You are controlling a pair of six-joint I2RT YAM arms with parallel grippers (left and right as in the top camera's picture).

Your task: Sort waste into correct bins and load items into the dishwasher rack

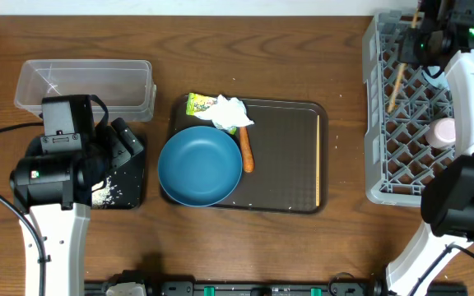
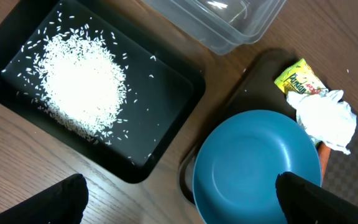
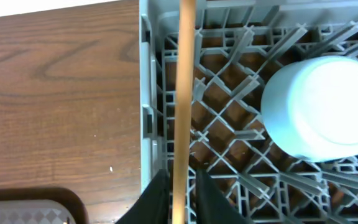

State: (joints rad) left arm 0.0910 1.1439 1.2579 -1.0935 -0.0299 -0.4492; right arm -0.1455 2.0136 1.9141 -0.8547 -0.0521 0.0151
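My left gripper (image 2: 182,208) is open and empty, above the gap between the black tray (image 2: 166,93) holding loose white rice (image 2: 79,87) and the blue plate (image 2: 253,168). The plate (image 1: 197,164) lies on a brown serving tray with the yellow-green wrapper (image 1: 198,104), the tissue (image 1: 231,113), the carrot (image 1: 247,152) and one chopstick (image 1: 317,160). My right gripper (image 3: 180,193) is opening to let go of the other chopstick (image 3: 183,87) over the grey rack's (image 3: 151,124) left edge. A white cup (image 3: 322,109) sits upside down in the rack (image 1: 377,99). A light blue bowl shows in the rack.
The clear tub (image 1: 85,82) stands at the back left, empty, just behind the black tray (image 1: 130,185). The brown serving tray (image 1: 286,164) lies mid-table. My left arm covers much of the black tray in the overhead view.
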